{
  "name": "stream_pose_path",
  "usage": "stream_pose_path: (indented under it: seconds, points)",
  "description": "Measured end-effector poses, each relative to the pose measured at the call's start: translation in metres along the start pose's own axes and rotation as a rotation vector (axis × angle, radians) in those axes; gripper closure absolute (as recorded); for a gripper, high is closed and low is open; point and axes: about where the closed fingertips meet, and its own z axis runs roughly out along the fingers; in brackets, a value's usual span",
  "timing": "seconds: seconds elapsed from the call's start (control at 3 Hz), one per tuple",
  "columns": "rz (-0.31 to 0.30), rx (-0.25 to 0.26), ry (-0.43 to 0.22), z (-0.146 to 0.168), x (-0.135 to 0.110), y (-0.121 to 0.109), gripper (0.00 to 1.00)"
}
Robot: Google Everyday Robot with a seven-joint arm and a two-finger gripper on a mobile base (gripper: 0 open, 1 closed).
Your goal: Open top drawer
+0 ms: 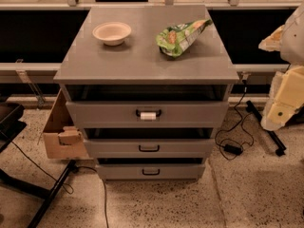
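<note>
The top drawer (147, 114) is the tallest grey front of the cabinet, just under the grey top. Its black loop handle (148, 113) carries a small white tag. A dark gap shows above the drawer front. My gripper (284, 99) appears as cream and white parts at the right edge of the camera view. It hangs beside the cabinet's right side, well clear of the handle and touching nothing.
A white bowl (112, 33) and a green snack bag (182, 36) lie on the cabinet top (142, 61). Two shallower drawers (149, 148) sit below. A cardboard box (61, 127) leans at the left, and cables with a power brick (232, 148) lie on the floor at the right.
</note>
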Motion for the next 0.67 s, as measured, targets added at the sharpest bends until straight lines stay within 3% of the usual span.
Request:
stream_pose_path:
  seconds: [0.33,0.67]
  points:
    - [-0.001,0.000,-0.001,0.004,-0.002,-0.001,0.00]
    - [-0.005,-0.002,-0.010,0.036,-0.016,-0.007,0.00]
